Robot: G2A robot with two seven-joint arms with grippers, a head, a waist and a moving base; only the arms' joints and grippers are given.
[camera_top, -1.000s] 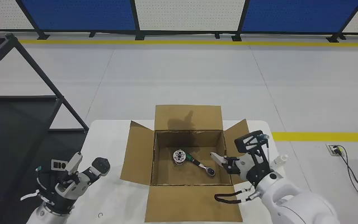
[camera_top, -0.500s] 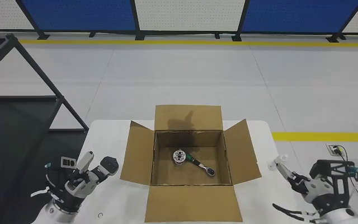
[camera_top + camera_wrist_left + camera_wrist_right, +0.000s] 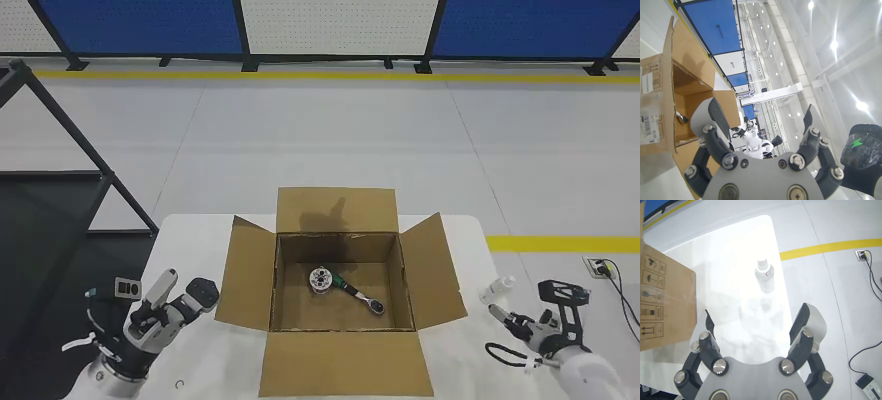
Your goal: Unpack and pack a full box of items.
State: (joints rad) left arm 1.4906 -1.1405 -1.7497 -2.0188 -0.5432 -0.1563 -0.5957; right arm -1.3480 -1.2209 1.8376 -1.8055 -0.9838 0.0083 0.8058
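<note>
An open cardboard box (image 3: 338, 212) stands in the middle of the white table (image 3: 195, 240). On its floor lie a green-handled ratchet wrench (image 3: 358, 293) and a round metal part (image 3: 320, 279). A small white spray bottle (image 3: 497, 290) stands on the table right of the box, and the right wrist view has the bottle (image 3: 764, 275) just ahead of my right gripper (image 3: 756, 311), which is open and holds nothing. That right gripper (image 3: 521, 315) hangs near the table's right edge. My left gripper (image 3: 762, 108), open and holding nothing, points upward beside the box's left flap (image 3: 668, 79); from above, the left gripper (image 3: 175, 290) sits left of the box.
The box's four flaps are folded outward; the right flap (image 3: 664, 294) lies close to my right gripper. The table's right edge (image 3: 783, 285) runs just past the bottle. A dark metal frame (image 3: 70, 130) stands left of the table.
My right gripper has pulled out of the box's right side and back to the table's right edge, near the bottle. The left arm has drifted slightly toward the box.
</note>
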